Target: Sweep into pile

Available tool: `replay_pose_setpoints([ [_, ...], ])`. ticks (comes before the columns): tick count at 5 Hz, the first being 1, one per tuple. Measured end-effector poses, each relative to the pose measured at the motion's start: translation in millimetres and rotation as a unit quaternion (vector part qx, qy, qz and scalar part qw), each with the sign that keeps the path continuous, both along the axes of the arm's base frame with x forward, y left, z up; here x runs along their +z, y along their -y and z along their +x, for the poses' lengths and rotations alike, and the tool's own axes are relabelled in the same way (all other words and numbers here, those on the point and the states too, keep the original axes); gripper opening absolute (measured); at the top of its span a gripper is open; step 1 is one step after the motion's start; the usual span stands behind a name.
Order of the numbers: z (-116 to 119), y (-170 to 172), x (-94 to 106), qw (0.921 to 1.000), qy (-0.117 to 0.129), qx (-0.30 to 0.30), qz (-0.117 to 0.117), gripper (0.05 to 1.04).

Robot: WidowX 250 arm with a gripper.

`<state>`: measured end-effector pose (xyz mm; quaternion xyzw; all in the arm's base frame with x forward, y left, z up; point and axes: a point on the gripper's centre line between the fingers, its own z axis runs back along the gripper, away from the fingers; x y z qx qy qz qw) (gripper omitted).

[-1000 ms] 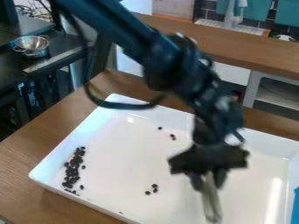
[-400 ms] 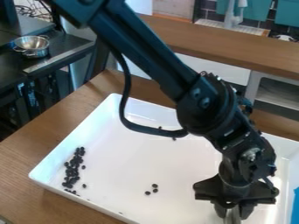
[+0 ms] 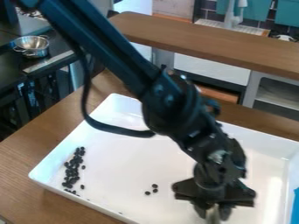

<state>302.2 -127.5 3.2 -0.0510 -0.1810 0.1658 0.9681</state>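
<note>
My gripper [image 3: 213,211] is low over the front right part of the white tray [image 3: 125,151], shut on a pale, slim tool [image 3: 213,217] that runs down toward the bottom edge of the view. Along the tray's left side, many small black beans [image 3: 71,170] lie in a long, narrow pile, with a few loose ones beside it. Three more beans [image 3: 154,188] form a small cluster left of the gripper, apart from the tool. The forearm covers part of the tray's back area.
The tray's raised walls surround the work area on a brown wooden table [image 3: 26,162]. A blue object [image 3: 296,205] stands at the right edge. Farther back are a metal colander [image 3: 33,46] on a dark counter and a wooden ledge [image 3: 234,48].
The gripper went right and toward the front with the tool, then came back somewhat left. Beans seen earlier near the tray's back are now behind the arm. The left pile looks nearly the same.
</note>
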Motion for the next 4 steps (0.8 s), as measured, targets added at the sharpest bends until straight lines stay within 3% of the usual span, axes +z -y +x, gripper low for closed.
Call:
replay_pose_setpoints([
  [3, -7.8, -88.4, -2.0, 0.9985, 0.031, -0.024, 0.04, 0.351],
  [4, -22.8, -123.2, -2.6, 0.998, 0.015, -0.031, 0.053, 0.351],
])
